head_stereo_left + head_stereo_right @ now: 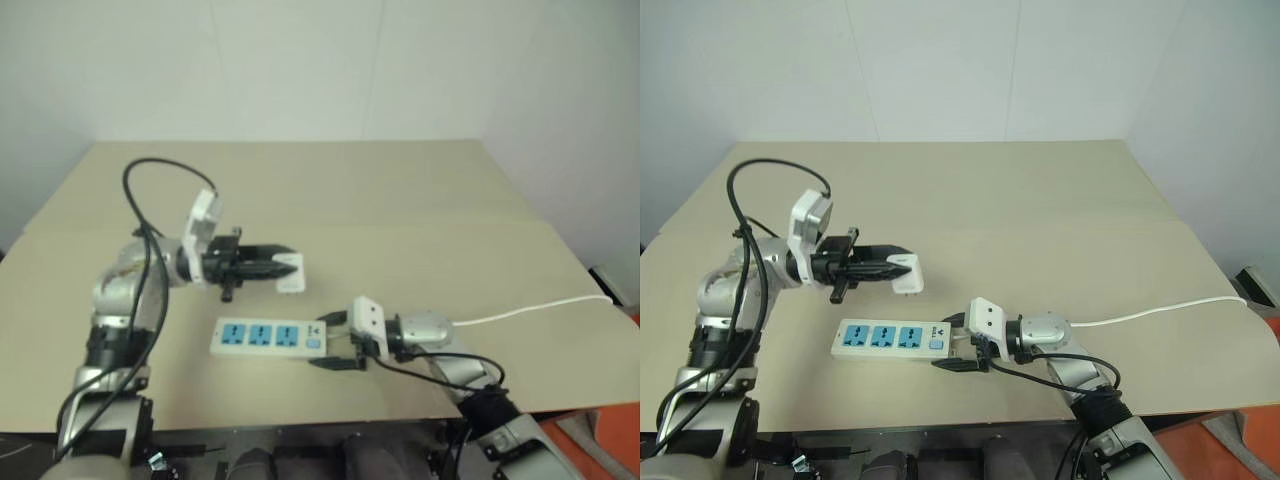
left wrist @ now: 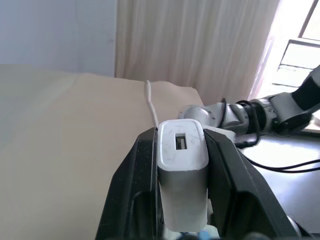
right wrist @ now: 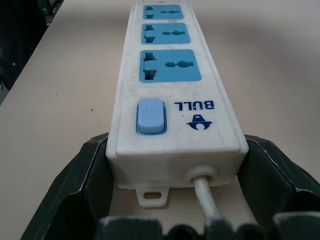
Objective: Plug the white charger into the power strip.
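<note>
1. Left gripper (image 1: 284, 266): fingers clamped on the white charger (image 1: 291, 272), held off the table (image 1: 420, 220), pointing level toward the robot's right. The charger hangs above and just behind the power strip (image 1: 262, 338), not touching it.
2. Right gripper (image 1: 337, 341): fingers spread wide, 1 on each side of the strip's switch end. The right wrist view shows them flanking that end beside the cable (image 1: 530, 309) exit; whether they press on it I cannot tell.
3. Strip lies flat on the table, 3 blue sockets facing up, all free.
4. The left wrist view shows the charger's port end facing outward; the prongs are hidden, but they point down.
5. Judgement: the prongs must face down before descent, as they already do, so the wrist likely needs no turning.
6. Centre the charger over 1 socket, then lower straight and slowly.
7. Keep the right gripper bracing the strip so it does not slide or tip under the push.
</note>
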